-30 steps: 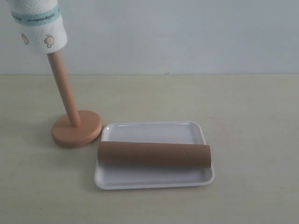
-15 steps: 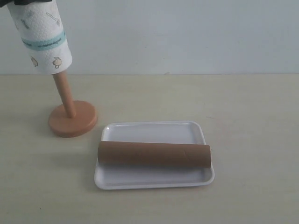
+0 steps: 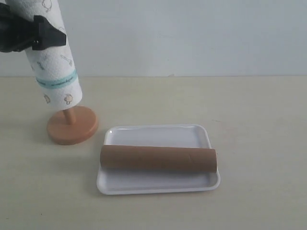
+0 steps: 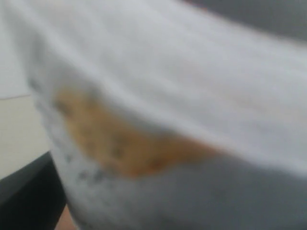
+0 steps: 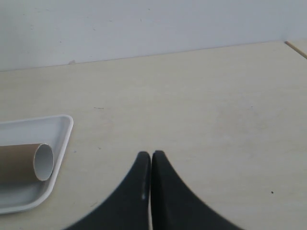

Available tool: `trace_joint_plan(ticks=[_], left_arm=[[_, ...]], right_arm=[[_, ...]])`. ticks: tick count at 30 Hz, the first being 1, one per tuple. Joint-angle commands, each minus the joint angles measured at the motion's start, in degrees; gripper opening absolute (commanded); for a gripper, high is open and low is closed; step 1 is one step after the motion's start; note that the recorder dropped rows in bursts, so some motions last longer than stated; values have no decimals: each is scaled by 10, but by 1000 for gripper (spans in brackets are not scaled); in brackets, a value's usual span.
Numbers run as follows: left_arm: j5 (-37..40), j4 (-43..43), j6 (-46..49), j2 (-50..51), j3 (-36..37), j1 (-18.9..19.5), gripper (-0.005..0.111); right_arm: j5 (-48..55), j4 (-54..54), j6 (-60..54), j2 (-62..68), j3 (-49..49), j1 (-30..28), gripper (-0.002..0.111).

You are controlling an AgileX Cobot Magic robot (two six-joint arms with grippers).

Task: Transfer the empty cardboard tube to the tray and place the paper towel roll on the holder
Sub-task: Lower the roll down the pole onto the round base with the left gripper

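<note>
The paper towel roll (image 3: 53,62), white with small prints and a teal band, is tilted and threaded over the holder's dowel (image 3: 70,116); only a short stub of dowel shows above the peach-tan base (image 3: 72,127). My left gripper (image 3: 41,36) is holding the roll's upper part. In the left wrist view the blurred roll (image 4: 182,86) fills the picture. The empty cardboard tube (image 3: 158,159) lies lengthwise across the white tray (image 3: 158,128). My right gripper (image 5: 151,155) is shut and empty over bare table, with the tube's open end (image 5: 42,162) and the tray corner (image 5: 60,125) off to its side.
The pale wooden table (image 3: 259,120) runs back to a plain light wall (image 3: 192,33). The tray lies just right of the holder base. A table corner (image 5: 297,47) shows in the right wrist view.
The roll has slid down the dowel, now covering nearly all of it. My left gripper has come down into view at the top left. The holder base has shifted slightly left and back.
</note>
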Motion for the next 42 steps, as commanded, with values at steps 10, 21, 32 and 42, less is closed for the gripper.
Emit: trace_joint_plan(ticks=[10, 21, 32, 42], left_arm=[[81, -150, 164, 52, 28, 1, 4], [24, -147, 167, 52, 53, 1, 4], [25, -155, 167, 52, 53, 1, 77], [20, -155, 167, 52, 53, 1, 88]], right_arm=[[-5, -1, -1, -3, 0, 0, 0], [-5, -1, -1, -3, 0, 0, 0], [-5, -1, -1, -3, 0, 0, 0], [-5, -1, -1, -3, 0, 0, 0]])
